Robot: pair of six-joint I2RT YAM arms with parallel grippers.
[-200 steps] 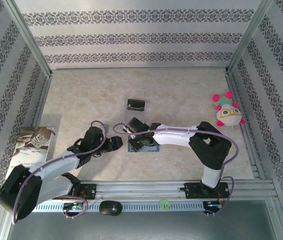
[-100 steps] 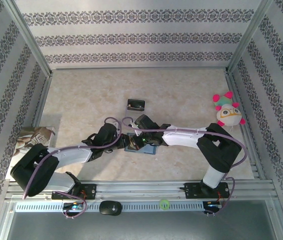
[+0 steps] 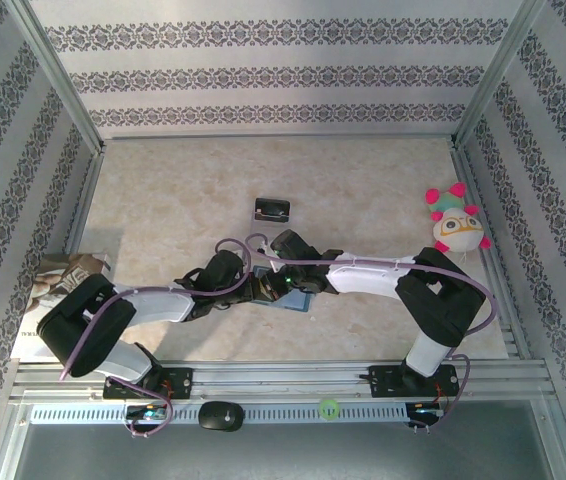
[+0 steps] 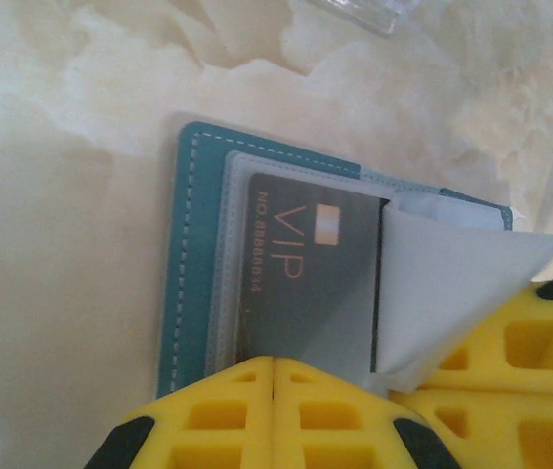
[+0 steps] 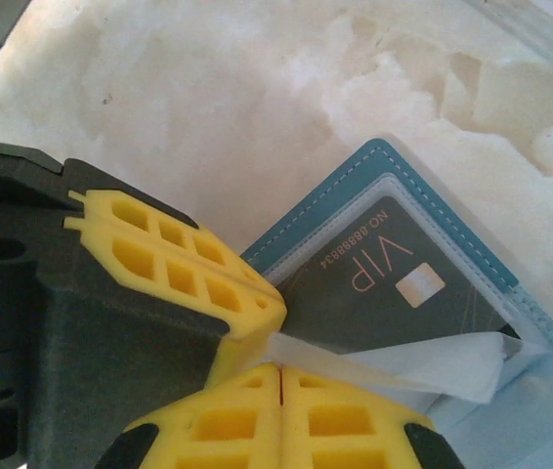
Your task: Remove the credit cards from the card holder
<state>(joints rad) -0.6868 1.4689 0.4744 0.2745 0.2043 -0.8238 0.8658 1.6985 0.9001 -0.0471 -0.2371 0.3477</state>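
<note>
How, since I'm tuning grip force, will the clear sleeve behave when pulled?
Probably floppy: the clear sleeve bends upward from the card holder where the right tool pinches it. Likely light, being thin and translucent. It looks glossy, so it may slip.

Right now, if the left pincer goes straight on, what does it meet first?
The grey VIP card in the card holder. The shut left pincer seems to touch its near edge, though depth is unclear.
</note>
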